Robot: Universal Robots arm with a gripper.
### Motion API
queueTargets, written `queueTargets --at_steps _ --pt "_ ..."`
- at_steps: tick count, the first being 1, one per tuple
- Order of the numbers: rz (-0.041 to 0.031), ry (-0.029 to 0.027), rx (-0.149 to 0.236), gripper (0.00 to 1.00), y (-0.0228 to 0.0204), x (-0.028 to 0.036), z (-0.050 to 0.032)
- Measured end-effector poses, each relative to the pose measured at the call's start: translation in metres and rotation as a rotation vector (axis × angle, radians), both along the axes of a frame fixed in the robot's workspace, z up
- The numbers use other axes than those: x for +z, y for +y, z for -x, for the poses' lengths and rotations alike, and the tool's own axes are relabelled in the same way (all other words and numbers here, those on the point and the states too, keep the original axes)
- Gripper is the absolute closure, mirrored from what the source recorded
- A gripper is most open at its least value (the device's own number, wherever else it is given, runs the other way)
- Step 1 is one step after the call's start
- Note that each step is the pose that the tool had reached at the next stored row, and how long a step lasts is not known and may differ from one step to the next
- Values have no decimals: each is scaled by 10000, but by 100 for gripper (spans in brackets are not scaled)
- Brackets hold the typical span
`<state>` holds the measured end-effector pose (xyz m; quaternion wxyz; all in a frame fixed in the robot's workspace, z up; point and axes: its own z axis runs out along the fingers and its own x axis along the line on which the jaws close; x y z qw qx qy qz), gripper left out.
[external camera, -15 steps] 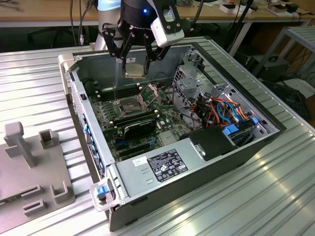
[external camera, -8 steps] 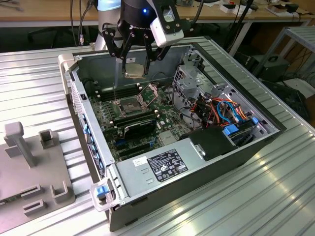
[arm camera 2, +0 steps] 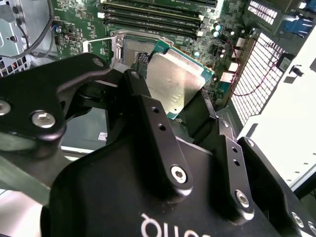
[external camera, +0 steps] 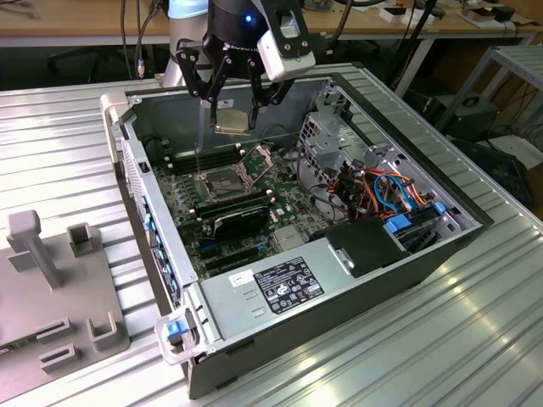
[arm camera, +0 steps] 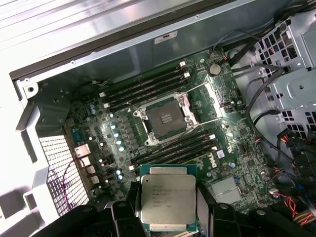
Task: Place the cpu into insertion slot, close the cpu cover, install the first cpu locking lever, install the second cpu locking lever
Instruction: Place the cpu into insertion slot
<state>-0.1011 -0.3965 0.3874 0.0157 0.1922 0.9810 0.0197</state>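
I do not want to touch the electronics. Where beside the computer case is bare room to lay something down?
The ribbed table is bare on the exterior view's right of the case. On the exterior view's left a grey fixture takes room. Inside the case is crowded: cables, and the cpu held over the motherboard.

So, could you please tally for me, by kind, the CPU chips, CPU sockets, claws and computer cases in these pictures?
cpu: 1
insertion slot: 1
claw: 1
computer case: 1
Total: 4
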Motion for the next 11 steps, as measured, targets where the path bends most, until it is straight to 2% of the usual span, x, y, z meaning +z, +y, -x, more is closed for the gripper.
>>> queueTargets --at_steps 11 --pt "-1 -1 -394 45 1 -2 -1"
